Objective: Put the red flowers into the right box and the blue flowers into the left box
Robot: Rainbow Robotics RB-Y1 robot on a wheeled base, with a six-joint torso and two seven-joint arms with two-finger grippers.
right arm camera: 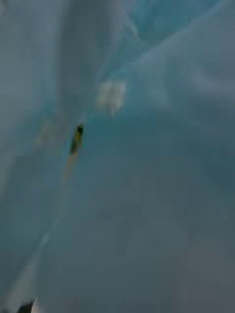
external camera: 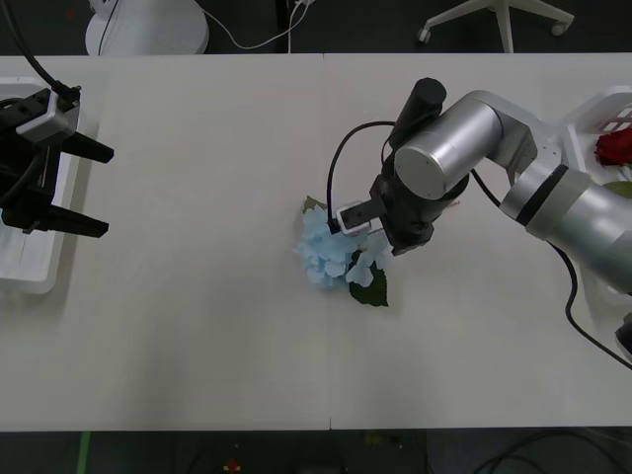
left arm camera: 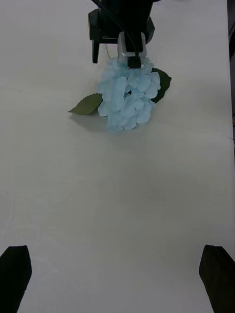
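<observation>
- Front view: the right claw (external camera: 367, 240) is down on the blue flower (external camera: 331, 255), which lies near the middle of the bench (external camera: 197, 296). This claw is open.
- The left claw (external camera: 87, 188) hangs wide open and empty over the left box (external camera: 39, 272).
- A red flower (external camera: 614, 145) lies in the right box (external camera: 592, 114).
- Left wrist view: the blue flower (left arm camera: 128, 95) has green leaves on both sides.
- Right wrist view: blurred blue petals (right arm camera: 147, 171), very close.
</observation>
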